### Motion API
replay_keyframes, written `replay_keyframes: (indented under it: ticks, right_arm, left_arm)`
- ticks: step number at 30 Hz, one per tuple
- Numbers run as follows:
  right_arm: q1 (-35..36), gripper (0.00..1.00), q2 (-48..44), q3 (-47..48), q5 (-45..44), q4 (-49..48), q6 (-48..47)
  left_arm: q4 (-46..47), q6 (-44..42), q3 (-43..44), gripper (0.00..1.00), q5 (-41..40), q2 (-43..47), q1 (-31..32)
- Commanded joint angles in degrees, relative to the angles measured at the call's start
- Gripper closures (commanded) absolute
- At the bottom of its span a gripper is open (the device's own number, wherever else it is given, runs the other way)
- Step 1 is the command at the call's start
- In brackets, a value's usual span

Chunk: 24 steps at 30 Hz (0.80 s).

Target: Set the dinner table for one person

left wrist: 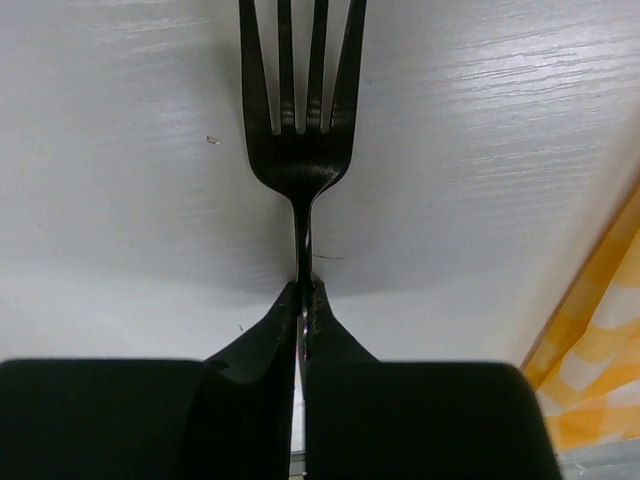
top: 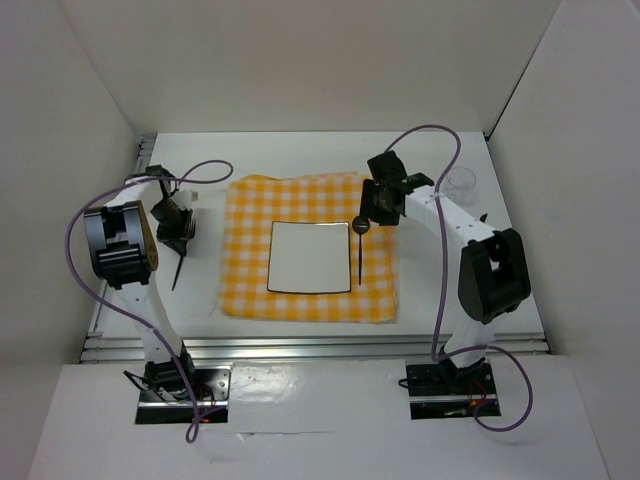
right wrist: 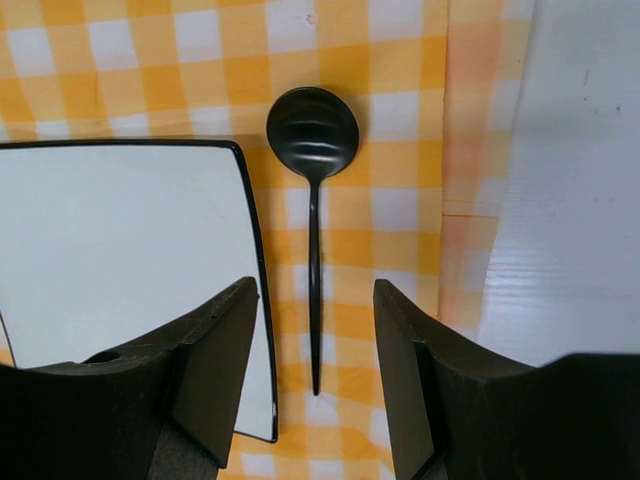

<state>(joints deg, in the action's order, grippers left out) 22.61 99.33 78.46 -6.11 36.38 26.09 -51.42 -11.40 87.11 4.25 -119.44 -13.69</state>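
A black fork [left wrist: 300, 130] points its tines away from my left gripper [left wrist: 303, 292], which is shut on its thin handle. Seen from the top, this gripper [top: 178, 236] is over the white dinner table [top: 300, 150], left of the yellow-and-white checked cloth [top: 250, 290], and the fork [top: 179, 268] sticks out toward the near edge. A black spoon [right wrist: 312, 135] lies on the cloth just right of the white square plate [right wrist: 110, 250]. My right gripper [right wrist: 315, 300] hovers open above the spoon's handle, one finger on each side, not touching it.
A clear glass [top: 460, 182] stands at the back right, beyond the right arm. The plate [top: 310, 257] sits in the middle of the cloth. An aluminium rail [top: 320, 347] runs along the near edge. White walls close in the table on three sides.
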Motion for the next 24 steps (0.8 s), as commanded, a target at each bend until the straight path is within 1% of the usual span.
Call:
replay_keyframes:
  ticks: [1,4,7,14,16,21,22,23,24]
  right_arm:
    - [-0.29,0.42,-1.77,3.11,-2.41,2.64,-0.77]
    - [-0.29,0.42,-1.77,3.63,-2.42,3.17,-0.77]
    - [-0.29,0.42,-1.77,3.63,-2.94,3.17,-0.77]
    - [-0.29,0.42,-1.24,3.63,-3.55,3.17,-0.77]
    - [-0.29,0.42,-1.76,3.63,-3.56,3.69,-0.77]
    - [-0.29,0.42,-2.39,2.06,-4.09,3.7,-0.77]
    - [-0.29,0.42,-2.39,2.05,-4.09,3.18,-0.77]
    - [-0.29,0.42,-2.39,2.05,-4.09,3.17,-0.77]
    - [-0.29,0.42,-2.91,1.44,-4.61,3.17,-0.77]
  left_arm:
    - [4.57,0.59,-3.0,1.0,5.85,-2.21,0.07]
    - [4.57,1.2,-3.53,1.0,7.52,1.29,-0.46]
    - [4.57,1.73,-3.53,1.0,7.53,4.72,-1.07]
    - [2.64,2.78,-1.68,1.0,10.86,9.21,-1.07]
    - [1.24,2.79,-0.19,1.0,10.87,10.36,-1.07]
    - [-3.15,5.42,2.97,1.0,14.72,13.96,-1.07]
    - [-3.94,5.42,2.98,1.0,14.73,14.66,-0.29]
    - [-4.47,7.16,2.98,1.0,15.26,15.45,0.41]
    - [-5.0,8.05,2.98,1.0,15.26,16.16,2.16]
